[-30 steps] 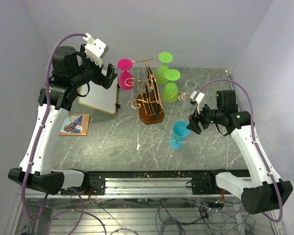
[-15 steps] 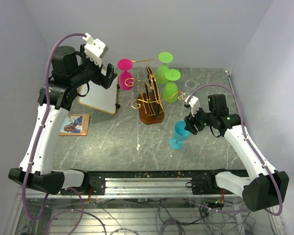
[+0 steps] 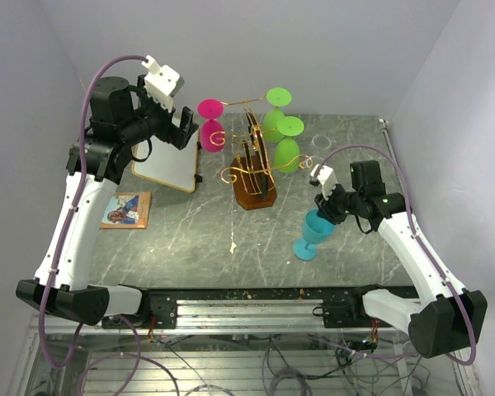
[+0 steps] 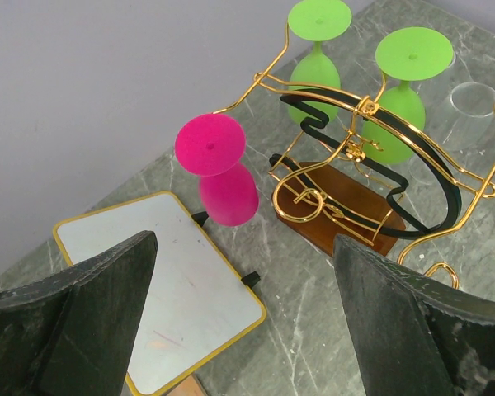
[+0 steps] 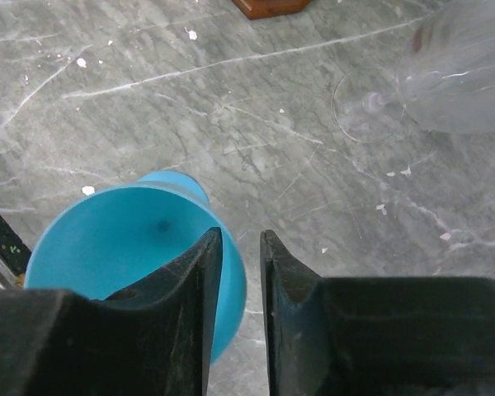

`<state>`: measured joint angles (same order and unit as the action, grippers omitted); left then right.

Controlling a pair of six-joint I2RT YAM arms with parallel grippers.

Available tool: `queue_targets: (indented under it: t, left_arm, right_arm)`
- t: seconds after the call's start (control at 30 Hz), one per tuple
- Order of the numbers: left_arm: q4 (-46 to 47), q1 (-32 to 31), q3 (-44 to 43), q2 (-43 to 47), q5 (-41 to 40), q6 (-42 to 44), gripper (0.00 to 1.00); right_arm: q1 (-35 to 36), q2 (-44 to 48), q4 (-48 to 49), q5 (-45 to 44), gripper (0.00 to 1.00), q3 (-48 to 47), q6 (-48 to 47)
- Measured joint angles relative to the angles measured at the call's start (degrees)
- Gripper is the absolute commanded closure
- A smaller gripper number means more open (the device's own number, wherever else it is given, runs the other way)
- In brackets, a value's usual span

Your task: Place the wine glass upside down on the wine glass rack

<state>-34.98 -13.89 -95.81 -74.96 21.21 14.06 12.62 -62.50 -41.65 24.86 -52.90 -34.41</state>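
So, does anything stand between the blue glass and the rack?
Nothing lies on the table between the blue wine glass, with the right gripper closing on its rim, and the wine glass rack. Two green wine glasses already hang on the rack's facing side.

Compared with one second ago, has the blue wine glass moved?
Yes. The blue wine glass has shifted slightly right and downward in the top view, farther from the wine glass rack.

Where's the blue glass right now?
Top view, right side: the blue wine glass is front-right of the wine glass rack, rim between the right gripper's closing fingers.
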Motion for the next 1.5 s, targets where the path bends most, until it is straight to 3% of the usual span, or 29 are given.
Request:
queue_targets:
  t: [0.2,0.47,0.97,1.13,1.5]
  left_arm:
    - [0.0,0.0,0.0,0.0,0.0,0.0,0.02]
    - [0.0,0.0,0.0,0.0,0.0,-0.2,0.02]
    - [0.9,0.3,0.0,0.0,0.7,-2.8,0.04]
    - [0.9,0.4,0.0,0.0,2.9,-4.5,0.02]
    - [7.0,1.1,2.9,-0.1,10.4,-17.7,0.14]
  right_arm:
    - [0.0,0.0,-2.2,0.2,1.0,-0.3,-2.2]
    - [0.0,-0.9,-5.8,3.4,1.0,-5.6,-6.2]
    - [0.0,-12.4,-13.9,29.5,1.0,-28.4,-10.5]
    - [0.0,-12.0,-10.0,32.8,1.0,-33.6,-5.9]
    - [0.1,-16.4,4.7,29.4,1.0,-48.4,13.8]
